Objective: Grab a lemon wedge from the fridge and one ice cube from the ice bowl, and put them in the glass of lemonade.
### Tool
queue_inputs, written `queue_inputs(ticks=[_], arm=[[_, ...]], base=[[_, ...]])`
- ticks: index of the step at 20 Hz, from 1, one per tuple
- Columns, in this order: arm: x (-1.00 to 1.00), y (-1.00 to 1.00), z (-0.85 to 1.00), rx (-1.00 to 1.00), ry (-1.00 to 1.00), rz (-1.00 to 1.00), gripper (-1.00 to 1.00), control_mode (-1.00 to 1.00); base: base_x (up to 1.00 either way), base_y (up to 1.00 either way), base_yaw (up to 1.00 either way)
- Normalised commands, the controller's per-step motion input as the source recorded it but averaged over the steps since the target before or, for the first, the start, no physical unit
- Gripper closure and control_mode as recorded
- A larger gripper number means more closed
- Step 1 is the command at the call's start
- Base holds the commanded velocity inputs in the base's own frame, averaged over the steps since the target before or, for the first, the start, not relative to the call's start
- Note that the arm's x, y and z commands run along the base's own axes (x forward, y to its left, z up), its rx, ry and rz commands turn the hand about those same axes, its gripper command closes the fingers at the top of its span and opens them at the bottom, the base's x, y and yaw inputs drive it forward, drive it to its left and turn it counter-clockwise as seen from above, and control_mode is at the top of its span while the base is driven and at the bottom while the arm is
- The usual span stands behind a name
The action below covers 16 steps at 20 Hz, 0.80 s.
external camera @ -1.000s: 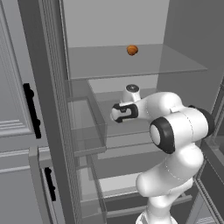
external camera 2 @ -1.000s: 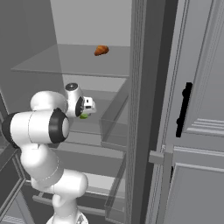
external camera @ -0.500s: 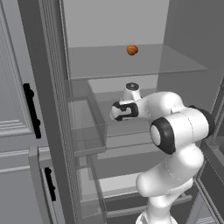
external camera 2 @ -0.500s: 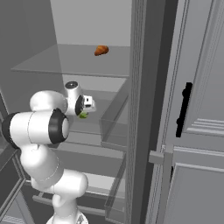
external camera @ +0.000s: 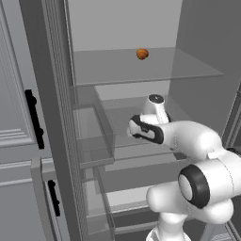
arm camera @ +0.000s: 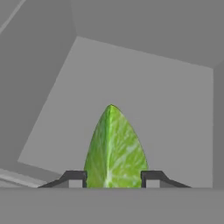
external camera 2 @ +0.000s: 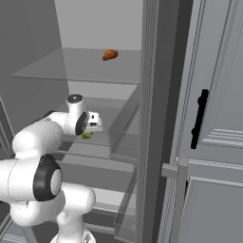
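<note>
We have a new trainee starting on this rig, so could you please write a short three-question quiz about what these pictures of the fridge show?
1. True or false: the gripper has its fingertips on either side of the lemon wedge.
2. Which shelf carries the small croissant? A) the shelf above the gripper B) the shelf at the gripper's level C) the bottom of the fridge
3. Fill in: in the hand view, the wedge's pointed end aims ____ from the fingertips.

Key
1. True; both dark tips sit against its sides.
2. A.
3. Away; its tip points to the back wall.
</note>
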Motion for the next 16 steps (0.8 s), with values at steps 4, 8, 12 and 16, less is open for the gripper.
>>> queue_inputs(ticks=[4, 8, 12, 16], arm=[[-1.00, -0.48, 0.67, 0.03, 0.02, -0.03, 1.00, -1.00], [-0.83, -0.29, 1.00, 0.00, 0.13, -0.08, 1.00, -1.00], [-0.72, -0.40, 1.00, 0.00, 0.17, -0.11, 1.00, -1.00], [-0.93, -0.37, 0.99, 0.00, 0.09, -0.11, 1.00, -1.00]], base=[[0.00, 0.00, 0.00], [0.00, 0.00, 0.00], [0.00, 0.00, 0.00], [0.00, 0.00, 0.00]])
